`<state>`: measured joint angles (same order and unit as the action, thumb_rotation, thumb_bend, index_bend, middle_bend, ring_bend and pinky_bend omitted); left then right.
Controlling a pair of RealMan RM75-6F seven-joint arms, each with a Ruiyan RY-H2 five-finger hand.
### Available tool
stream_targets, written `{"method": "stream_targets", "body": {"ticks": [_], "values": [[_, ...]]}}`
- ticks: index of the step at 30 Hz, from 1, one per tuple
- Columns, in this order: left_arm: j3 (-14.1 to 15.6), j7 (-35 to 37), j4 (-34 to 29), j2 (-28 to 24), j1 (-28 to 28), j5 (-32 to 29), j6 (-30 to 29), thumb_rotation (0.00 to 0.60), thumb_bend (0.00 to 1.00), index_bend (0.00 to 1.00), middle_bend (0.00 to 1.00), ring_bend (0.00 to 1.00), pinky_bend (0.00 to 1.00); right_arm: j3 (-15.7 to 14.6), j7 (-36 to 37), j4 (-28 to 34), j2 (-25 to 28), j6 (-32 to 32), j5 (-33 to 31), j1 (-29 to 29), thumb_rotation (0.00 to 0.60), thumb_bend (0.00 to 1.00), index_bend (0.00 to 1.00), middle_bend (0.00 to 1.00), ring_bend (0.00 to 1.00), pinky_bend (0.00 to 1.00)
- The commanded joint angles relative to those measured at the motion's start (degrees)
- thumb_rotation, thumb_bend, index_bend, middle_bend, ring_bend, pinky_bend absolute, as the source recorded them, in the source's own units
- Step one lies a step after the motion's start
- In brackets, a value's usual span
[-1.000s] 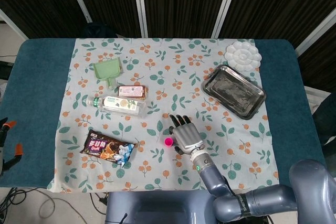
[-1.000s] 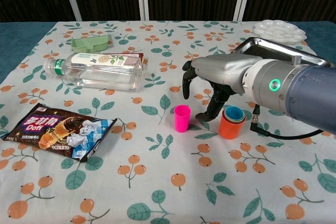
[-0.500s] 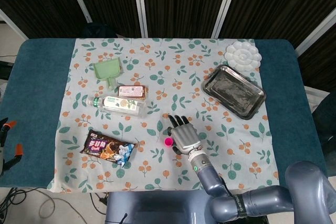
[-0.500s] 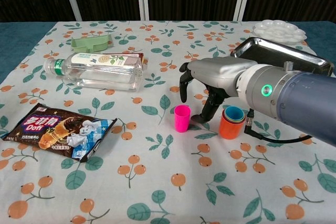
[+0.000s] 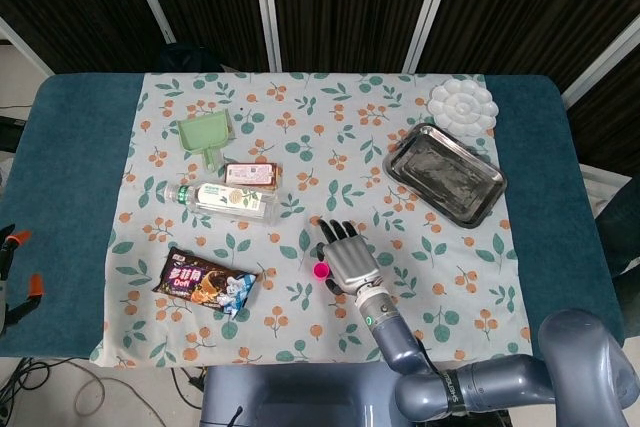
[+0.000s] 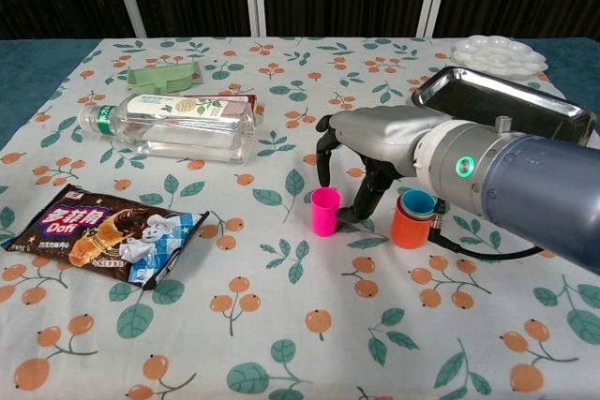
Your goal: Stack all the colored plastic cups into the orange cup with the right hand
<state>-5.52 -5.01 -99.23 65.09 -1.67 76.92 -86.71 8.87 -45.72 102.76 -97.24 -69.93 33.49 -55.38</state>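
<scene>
A pink cup (image 6: 325,211) stands upright on the floral tablecloth (image 6: 281,325), just left of an orange cup (image 6: 410,226) that already holds a teal cup (image 6: 417,202). The robot's right hand (image 6: 361,152) arches over the pink cup, fingers (image 6: 323,158) spread to either side of it, gripping nothing. Farther left lie a water bottle (image 6: 178,125) and a snack packet (image 6: 103,234). A metal tray (image 6: 502,100) sits behind.

This looks like a robot test lab staged as a home dining spot. The bench (image 5: 70,197) wears teal felt under a floral tablecloth (image 5: 330,117), and dark panelled screens with pale metal strips (image 5: 262,7) close off the far side. The robot's orange-tipped left gripper hangs open above its left edge.
</scene>
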Motion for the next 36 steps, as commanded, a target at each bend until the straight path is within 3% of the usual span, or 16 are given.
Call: {"method": "stream_targets", "body": {"ticks": [1, 25, 36], "values": [[-0.01, 0.00, -0.01, 0.00, 0.00, -0.01, -0.01, 0.600, 0.47, 0.19, 0.07, 0.00, 0.01, 0.12, -0.03, -0.16, -0.18, 0.14, 0.07, 0.04, 0.600, 0.38, 0.44, 0.00, 0.02, 0.10], [-0.12, -0.06, -0.04, -0.06, -0.01, -0.31, 0.04, 0.600, 0.47, 0.19, 0.07, 0.00, 0.01, 1.36, -0.01, -1.06, -1.19, 0.83, 0.30, 0.73, 0.600, 0.38, 0.51, 0.00, 0.02, 0.10], [-0.20, 0.10, -0.04, -0.06, -0.03, -0.34, 0.02, 0.600, 0.47, 0.19, 0.07, 0.00, 0.01, 1.86, -1.22, 4.26, 2.96, 0.21, -0.17, 1.25, 0.600, 0.38, 0.51, 0.00, 0.02, 0.10]]}}
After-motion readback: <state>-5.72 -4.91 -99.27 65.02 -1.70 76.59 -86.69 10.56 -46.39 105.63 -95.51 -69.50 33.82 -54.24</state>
